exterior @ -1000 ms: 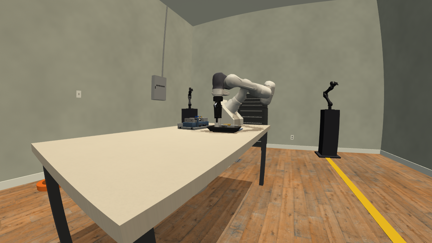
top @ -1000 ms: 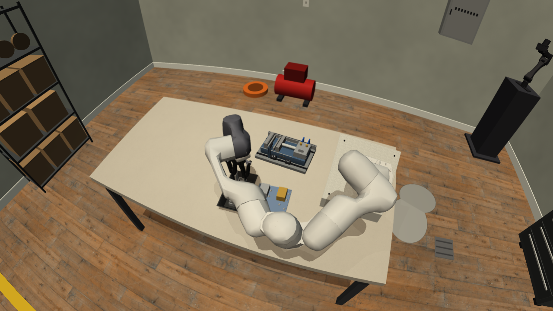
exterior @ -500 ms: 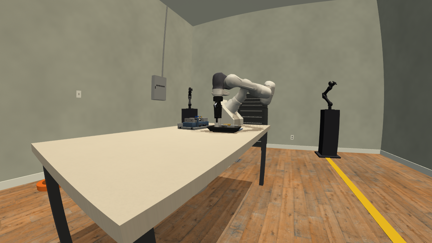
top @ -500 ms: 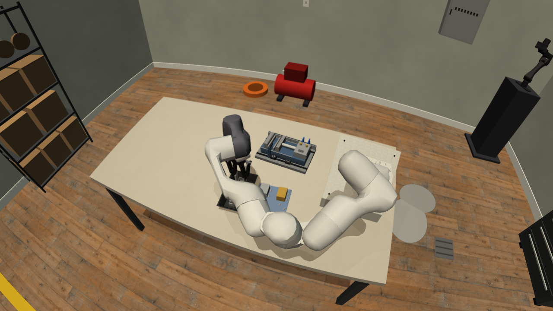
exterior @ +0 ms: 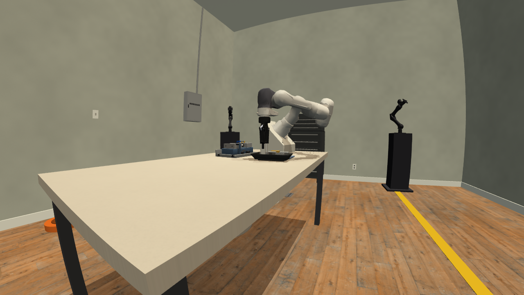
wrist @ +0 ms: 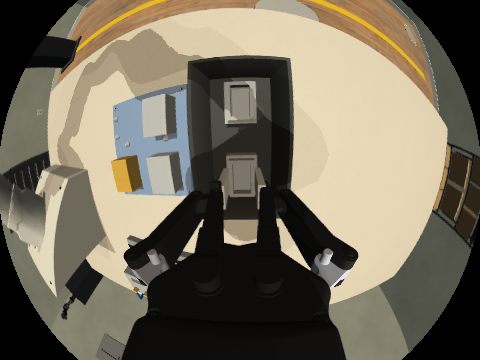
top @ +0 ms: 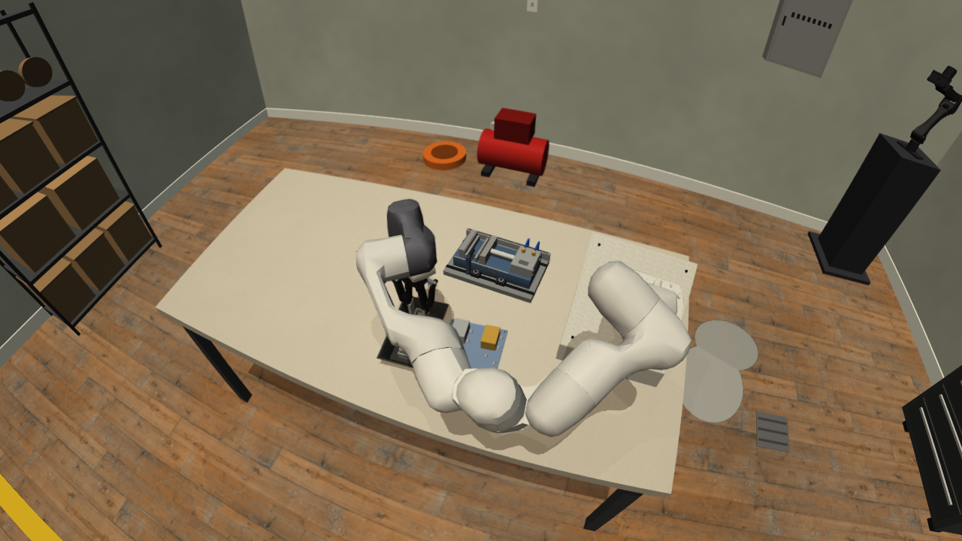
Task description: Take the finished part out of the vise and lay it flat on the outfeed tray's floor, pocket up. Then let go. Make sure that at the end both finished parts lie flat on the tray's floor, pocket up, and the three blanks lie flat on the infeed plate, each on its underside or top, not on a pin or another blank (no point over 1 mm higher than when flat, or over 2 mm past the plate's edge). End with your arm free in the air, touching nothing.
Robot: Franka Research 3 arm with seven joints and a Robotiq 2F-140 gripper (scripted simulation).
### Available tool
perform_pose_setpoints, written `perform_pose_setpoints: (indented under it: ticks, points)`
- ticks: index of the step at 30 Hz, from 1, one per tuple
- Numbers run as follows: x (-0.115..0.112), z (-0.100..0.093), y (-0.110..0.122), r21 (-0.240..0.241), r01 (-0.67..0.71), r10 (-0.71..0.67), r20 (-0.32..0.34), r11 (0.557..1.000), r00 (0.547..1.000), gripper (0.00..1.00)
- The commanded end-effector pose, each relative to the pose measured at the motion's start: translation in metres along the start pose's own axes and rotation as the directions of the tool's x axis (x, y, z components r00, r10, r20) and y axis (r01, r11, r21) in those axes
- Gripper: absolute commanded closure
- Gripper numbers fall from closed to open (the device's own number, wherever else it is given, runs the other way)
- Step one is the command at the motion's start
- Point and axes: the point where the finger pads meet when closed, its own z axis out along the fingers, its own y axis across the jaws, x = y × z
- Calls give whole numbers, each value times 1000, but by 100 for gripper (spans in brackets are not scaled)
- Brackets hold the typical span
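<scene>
My gripper (wrist: 242, 177) (top: 416, 300) (exterior: 263, 146) is shut on the finished part (wrist: 242, 175), a small grey block with a pocket facing up. It holds the part at the near end of the black outfeed tray (wrist: 283, 107) (top: 392, 352) (exterior: 272, 157), just above or on the floor; I cannot tell if it touches. A second grey block (wrist: 240, 102) lies flat further along the tray floor. The blue-grey vise (top: 497, 258) (exterior: 235, 149) stands behind the tray with nothing between its jaws.
A blue plate (wrist: 131, 134) (top: 500, 344) beside the tray carries two grey blocks and a yellow block (wrist: 124, 174) (top: 490, 336). The arm's own links arch over the table's front right. A white perforated mat (top: 605, 262) lies at the right.
</scene>
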Motion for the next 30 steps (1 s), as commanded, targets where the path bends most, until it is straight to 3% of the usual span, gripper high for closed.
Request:
perform_pose_setpoints:
  ticks: [1, 4, 5, 30]
  points:
    - [-1, 0, 1, -3, -2, 2, 3, 1000, 1000, 100]
    - [-1, 0, 1, -3, -2, 2, 3, 1000, 1000, 100]
    - [-1, 0, 1, -3, -2, 2, 3, 1000, 1000, 60]
    - [-1, 0, 1, -3, -2, 2, 3, 1000, 1000, 60]
